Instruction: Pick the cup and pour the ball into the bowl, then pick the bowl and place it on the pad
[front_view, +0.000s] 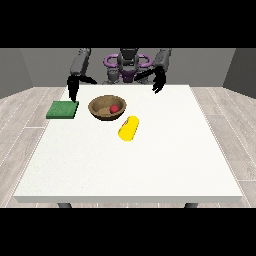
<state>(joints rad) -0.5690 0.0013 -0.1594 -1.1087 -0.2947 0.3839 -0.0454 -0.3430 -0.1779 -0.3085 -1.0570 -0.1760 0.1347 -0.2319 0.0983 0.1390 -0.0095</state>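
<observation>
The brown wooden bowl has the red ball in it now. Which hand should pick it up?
The robot's right hand: it hangs beside the bowl and above the green pad.

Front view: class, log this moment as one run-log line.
ball: in wooden bowl | yellow cup: lying on table | green pad: bare | both hands: holding nothing

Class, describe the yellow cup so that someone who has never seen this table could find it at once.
Start at the white table and find the brown wooden bowl holding a red ball. Just beside it, towards the camera, the yellow cup lies on its side, the only yellow thing there.
</observation>
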